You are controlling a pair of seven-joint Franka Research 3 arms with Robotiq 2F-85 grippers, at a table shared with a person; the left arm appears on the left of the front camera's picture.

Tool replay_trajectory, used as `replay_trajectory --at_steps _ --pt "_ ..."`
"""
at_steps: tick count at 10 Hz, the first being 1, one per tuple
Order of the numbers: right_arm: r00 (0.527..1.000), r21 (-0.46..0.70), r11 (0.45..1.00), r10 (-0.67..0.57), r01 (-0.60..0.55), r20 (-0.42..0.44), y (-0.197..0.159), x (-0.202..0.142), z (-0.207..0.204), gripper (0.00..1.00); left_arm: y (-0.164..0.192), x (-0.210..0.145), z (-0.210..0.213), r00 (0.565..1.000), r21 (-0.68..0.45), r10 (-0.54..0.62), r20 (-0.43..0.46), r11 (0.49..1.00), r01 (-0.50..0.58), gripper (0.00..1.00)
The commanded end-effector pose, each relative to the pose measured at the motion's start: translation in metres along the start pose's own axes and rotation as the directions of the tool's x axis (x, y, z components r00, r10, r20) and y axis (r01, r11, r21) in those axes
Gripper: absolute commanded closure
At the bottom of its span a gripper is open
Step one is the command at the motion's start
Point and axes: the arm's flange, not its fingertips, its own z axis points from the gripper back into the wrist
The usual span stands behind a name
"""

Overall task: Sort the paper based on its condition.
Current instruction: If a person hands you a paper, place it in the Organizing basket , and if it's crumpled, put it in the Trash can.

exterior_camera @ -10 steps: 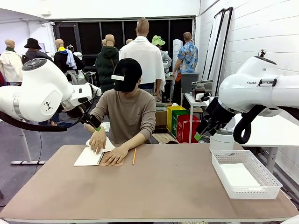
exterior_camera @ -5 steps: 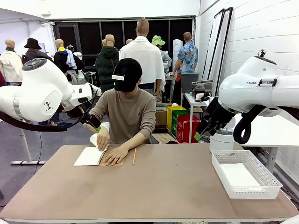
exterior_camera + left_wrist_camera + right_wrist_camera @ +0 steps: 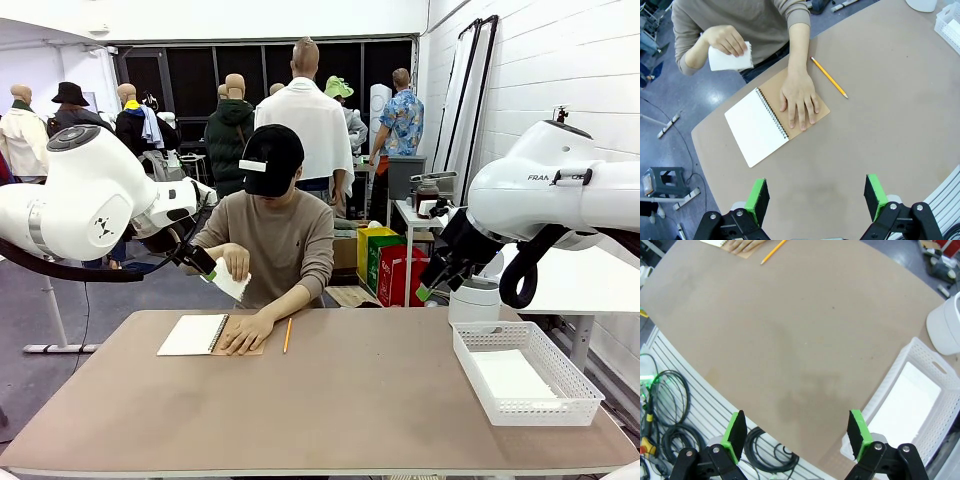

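Observation:
The person at the far side holds a white sheet of paper in one raised hand, in front of the chest; it looks bent in the fingers. The other hand presses flat on the brown cover of an open spiral notebook. More white paper lies flat in the basket. My left gripper hangs open high above the table's left side, close to the raised sheet in the front view. My right gripper hangs open above the right side, holding nothing.
A white mesh basket stands at the table's right. A yellow pencil lies beside the notebook. A white container stands behind the basket. Cables lie below the table's near edge.
The person's hand has come up off the notebook page with a white sheet, from the table to chest height. Neither arm has moved.

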Motion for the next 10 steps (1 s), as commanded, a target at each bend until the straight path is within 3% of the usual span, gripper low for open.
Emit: replay_trajectory --at_steps 1,10 --pt "1.0 0.005 1.0 0.001 -0.001 -0.009 0.0005 0.0012 0.0021 0.0 0.0003 -0.0001 0.0005 1.0 0.0 0.001 0.0 1.0 -0.001 0.0" --pt "1.0 0.005 1.0 0.001 -0.001 -0.009 0.0005 0.0012 0.0021 0.0 0.0003 -0.0001 0.0005 1.0 0.0 0.001 0.0 1.0 -0.001 0.0"
